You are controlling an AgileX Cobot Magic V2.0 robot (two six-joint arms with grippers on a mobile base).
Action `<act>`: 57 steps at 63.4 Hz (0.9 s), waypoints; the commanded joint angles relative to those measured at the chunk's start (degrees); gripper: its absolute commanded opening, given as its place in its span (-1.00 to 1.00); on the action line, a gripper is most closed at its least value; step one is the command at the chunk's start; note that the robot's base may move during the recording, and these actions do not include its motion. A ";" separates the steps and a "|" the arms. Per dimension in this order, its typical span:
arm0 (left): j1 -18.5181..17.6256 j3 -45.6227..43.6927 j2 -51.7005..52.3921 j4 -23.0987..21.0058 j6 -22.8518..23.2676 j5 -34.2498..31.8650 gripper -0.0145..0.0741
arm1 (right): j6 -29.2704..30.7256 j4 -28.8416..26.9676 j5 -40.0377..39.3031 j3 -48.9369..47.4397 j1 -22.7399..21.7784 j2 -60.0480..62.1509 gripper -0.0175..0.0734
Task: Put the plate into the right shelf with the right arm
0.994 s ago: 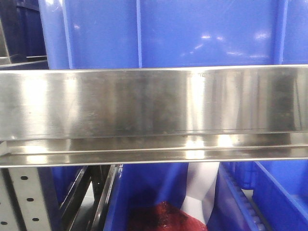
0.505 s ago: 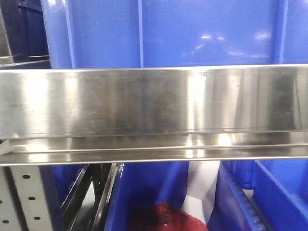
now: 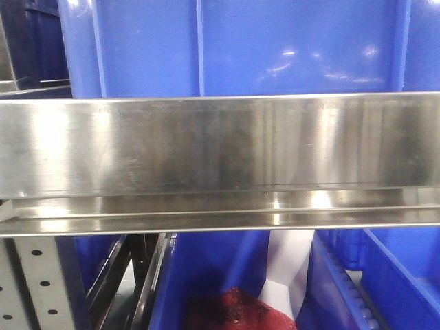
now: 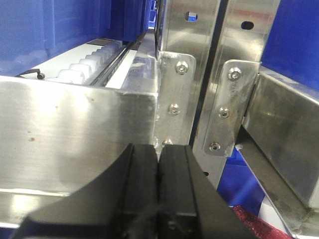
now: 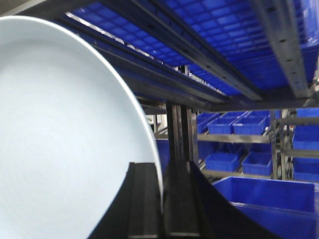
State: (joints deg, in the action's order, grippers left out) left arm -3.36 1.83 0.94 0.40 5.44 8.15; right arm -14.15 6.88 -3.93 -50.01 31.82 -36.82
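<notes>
Facing the front view first, the camera is sitting close against the right shelf [image 3: 220, 148], whose brushed steel rail is filling the middle of the frame, with blue bins [image 3: 240, 45] standing above it and below it; neither claw nor plate is showing here. Moving to the left wrist view, the left claw [image 4: 158, 186] is resting with its fingers pressed together and nothing between them, and just beyond its tips a steel rail is meeting perforated uprights [image 4: 177, 84] bolted side by side. Turning to the right wrist view, the right claw [image 5: 162, 199] is pinching the plate [image 5: 60, 139] by its rim, so the white disc is standing on edge and spreading up and to the left of the fingers, while the underside of a steel shelf level is running overhead and more blue bins are sitting ahead and to the right. The carrying step appears to be in hand, the plate not yet being set down. The next move probably calls for tipping the plate flatter and easing it forward onto a free level before releasing.
</notes>
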 commanded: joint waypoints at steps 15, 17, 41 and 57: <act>-0.10 0.54 0.32 0.01 0.34 -5.13 -0.78 | 0.66 -0.33 -9.35 -13.83 -2.79 -23.83 -0.46; -0.10 0.54 0.32 0.01 0.34 -5.13 -0.78 | 0.66 -0.33 -9.49 -14.79 -3.26 -25.08 -0.46; -0.10 0.54 0.32 0.01 0.34 -5.13 -0.78 | 0.66 -1.88 -6.91 -17.32 -8.97 -36.21 -0.34; -0.10 0.54 0.32 0.01 0.34 -5.13 -0.78 | 0.66 -2.77 -6.30 -17.32 -8.97 -36.35 0.82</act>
State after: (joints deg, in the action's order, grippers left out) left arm -3.36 1.83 0.94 0.40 5.44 8.15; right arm -13.92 4.51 -5.10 -64.91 23.22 -75.08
